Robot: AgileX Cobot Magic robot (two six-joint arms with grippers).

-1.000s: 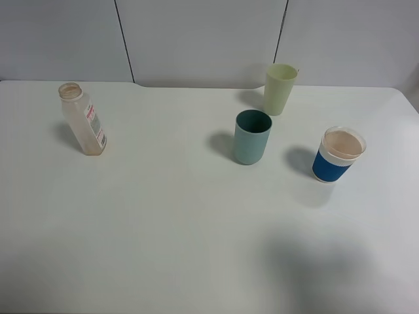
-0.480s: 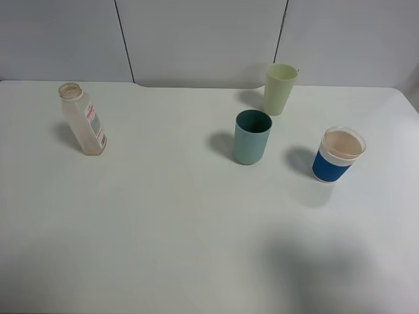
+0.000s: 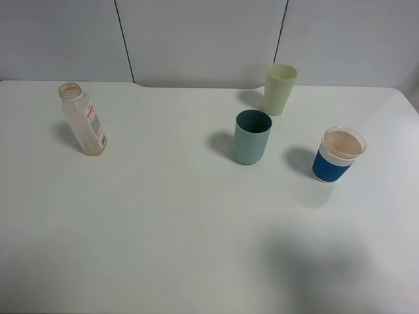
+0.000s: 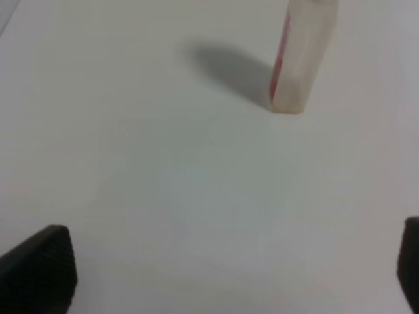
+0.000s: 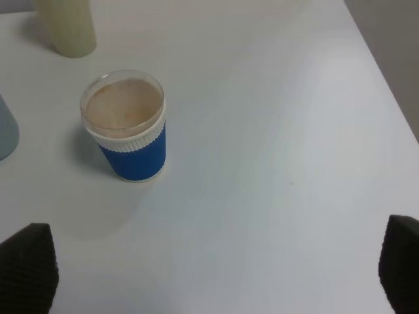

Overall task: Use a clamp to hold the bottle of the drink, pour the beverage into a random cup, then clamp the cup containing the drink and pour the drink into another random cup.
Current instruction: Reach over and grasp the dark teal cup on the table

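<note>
Clear bottle (image 3: 84,122) — well apart from teal cup (image 3: 252,139)

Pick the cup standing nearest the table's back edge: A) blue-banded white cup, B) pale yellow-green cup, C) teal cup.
B: in the high view the pale yellow-green cup stands farthest back, beyond the teal cup and the blue-banded white cup.
</note>
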